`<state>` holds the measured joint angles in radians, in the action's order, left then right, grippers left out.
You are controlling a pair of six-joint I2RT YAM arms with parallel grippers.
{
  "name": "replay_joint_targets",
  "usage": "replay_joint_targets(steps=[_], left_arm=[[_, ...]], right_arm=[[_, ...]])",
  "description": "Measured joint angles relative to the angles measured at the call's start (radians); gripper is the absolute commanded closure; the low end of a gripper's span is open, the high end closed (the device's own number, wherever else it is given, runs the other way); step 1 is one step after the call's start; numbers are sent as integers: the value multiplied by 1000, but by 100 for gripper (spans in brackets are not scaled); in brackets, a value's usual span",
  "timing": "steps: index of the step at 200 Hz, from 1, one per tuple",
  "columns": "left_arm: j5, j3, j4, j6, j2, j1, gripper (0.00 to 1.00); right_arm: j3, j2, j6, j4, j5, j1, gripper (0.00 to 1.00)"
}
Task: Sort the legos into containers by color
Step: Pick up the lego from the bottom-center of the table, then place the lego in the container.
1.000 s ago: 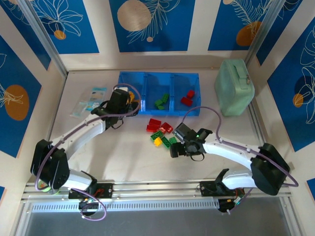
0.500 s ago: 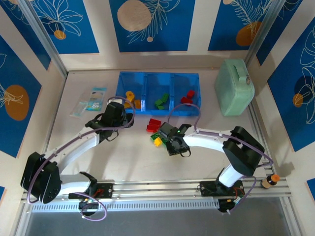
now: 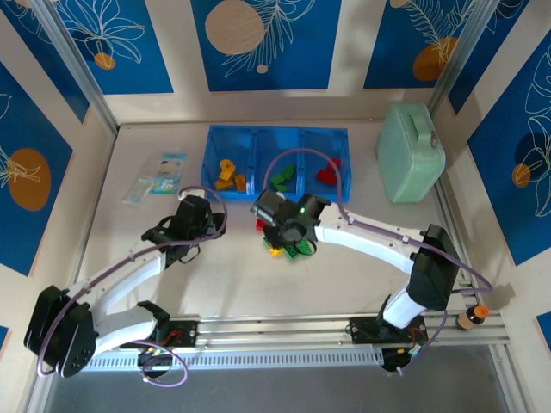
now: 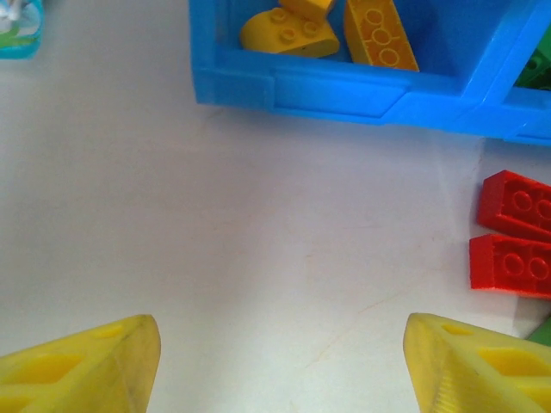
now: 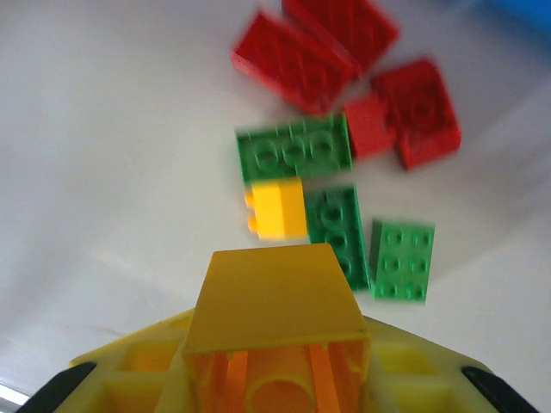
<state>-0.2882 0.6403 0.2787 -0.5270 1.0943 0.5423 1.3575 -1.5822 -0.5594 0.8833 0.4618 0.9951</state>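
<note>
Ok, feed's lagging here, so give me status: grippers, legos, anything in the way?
Left gripper open, empty, facing the tray. Right gripper shut on a yellow brick over the loose legos. Nothing seen blocking.

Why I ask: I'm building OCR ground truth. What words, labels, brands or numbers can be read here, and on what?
No text here can be quoted as it reads.
Packets: there is print, but it is too small to read.
Legos: no readable lettering on the studs.
Mint-green case: no label visible.
Containers: no marking visible.
</note>
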Motion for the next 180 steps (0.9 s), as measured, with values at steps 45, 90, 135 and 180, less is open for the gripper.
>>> replay_joint_targets(steps=[45,90,135,180], left_arm=[[-20,-36,36,-44,-156,44,27],[-47,-95,75,-98,-232,106,27],[-57,-109,101,-128,-250,139,27],[-58,-109,104,-130,-248,164,27]], right_arm=[[344,-210,128,-20,-75,-121,74],[714,-504,216,10,-146,-187,74],[1107,-783,247,86,-179,-223,71],[1374,-965,237,164,-222,-270,13]])
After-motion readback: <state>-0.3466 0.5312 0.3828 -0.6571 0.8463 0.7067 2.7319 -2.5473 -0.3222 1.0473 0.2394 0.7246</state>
